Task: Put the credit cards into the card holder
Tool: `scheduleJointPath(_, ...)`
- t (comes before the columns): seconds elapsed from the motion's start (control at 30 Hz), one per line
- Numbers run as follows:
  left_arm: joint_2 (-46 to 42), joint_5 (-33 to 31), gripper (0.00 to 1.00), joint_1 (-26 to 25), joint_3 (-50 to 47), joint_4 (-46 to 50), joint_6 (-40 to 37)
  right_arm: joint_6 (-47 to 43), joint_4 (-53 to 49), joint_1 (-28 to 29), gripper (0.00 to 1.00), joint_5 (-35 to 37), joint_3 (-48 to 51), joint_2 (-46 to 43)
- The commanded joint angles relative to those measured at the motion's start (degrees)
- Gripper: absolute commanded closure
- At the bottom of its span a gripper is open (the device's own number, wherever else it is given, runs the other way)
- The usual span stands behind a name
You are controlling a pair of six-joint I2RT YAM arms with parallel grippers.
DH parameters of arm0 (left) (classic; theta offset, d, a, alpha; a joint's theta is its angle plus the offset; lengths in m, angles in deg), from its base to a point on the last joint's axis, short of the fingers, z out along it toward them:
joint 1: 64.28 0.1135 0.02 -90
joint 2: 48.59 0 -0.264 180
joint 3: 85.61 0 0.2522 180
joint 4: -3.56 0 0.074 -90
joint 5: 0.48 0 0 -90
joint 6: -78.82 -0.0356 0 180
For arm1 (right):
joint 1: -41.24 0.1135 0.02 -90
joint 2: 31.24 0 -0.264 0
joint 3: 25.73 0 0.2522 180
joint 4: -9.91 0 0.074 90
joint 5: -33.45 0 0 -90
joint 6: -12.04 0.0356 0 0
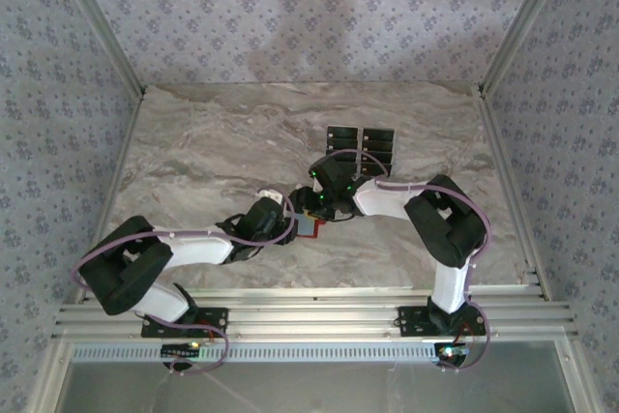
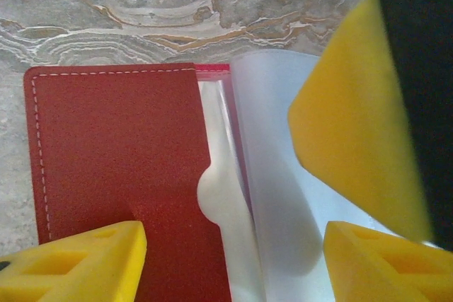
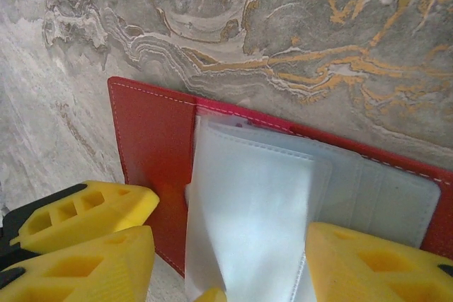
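The card holder [image 2: 120, 153] lies open on the marble table, with a red flap on the left and pale grey-blue pockets [image 2: 283, 196] on the right. In the top view it shows as the red card holder [image 1: 309, 228] between both arms. My left gripper [image 2: 233, 266] is open low over it, one finger above the red flap and one above the pockets. My right gripper [image 3: 226, 274] is open too, with a raised pale pocket leaf [image 3: 251, 210] standing between its fingers, not pinched. The black credit cards [image 1: 363, 147] lie in two rows farther back.
The right gripper's yellow finger [image 2: 354, 118] crowds in at the upper right of the left wrist view. Both grippers [image 1: 290, 212] [image 1: 324, 202] meet at the table's middle. Metal rails and patterned walls border the marble table [image 1: 213, 142].
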Motion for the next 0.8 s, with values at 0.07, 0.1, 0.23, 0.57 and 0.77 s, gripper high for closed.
scheduleJointPath(0.07,-4.0,0.9,0.29,-0.3,-0.9,2.3,-0.1,1.1,-0.7,0.0,0.39,-1.2,-1.3,1.8)
scheduleJointPath(0.1,-5.1,0.6,0.29,-0.4,-1.0,2.7,-0.2,1.2,-0.7,0.1,0.39,-1.2,-1.5,1.9)
scheduleJointPath(0.23,-9.4,-0.7,0.27,-0.3,-1.4,4.6,0.0,1.3,-0.8,0.3,0.39,-1.3,-2.3,2.3)
scheduleJointPath(0.57,-15.4,-4.2,0.25,0.8,-3.7,7.2,2.4,1.2,-2.2,1.4,0.39,-1.6,-5.7,3.6)
scheduleJointPath(0.77,-17.5,-5.0,0.24,1.6,-5.7,7.2,3.4,0.9,-3.3,2.0,0.39,-1.6,-7.7,4.5)
